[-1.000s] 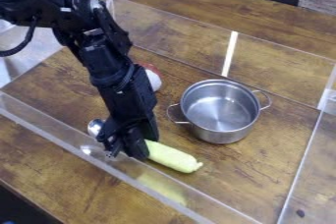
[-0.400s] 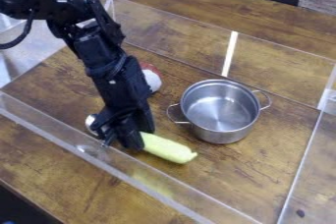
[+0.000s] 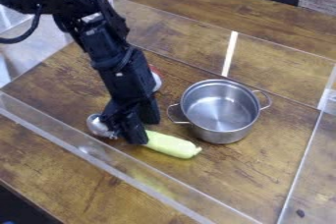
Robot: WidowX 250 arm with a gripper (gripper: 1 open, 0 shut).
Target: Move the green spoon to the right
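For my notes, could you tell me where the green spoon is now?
The green spoon lies on the table, lower centre of view, left of the steel pot.

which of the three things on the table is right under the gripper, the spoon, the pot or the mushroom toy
The green spoon: its handle lies at the gripper tips. The steel pot stands apart to the right, the mushroom toy behind the arm.

green spoon [image 3: 168, 144] | look: thick rounded yellow-green handle, small round silver bowl | pose: lying flat on the wooden surface, handle running toward the lower right, bowl at its left end | place: lower centre of the frame, just left of and below the steel pot [image 3: 219, 111] | middle part hidden by the arm
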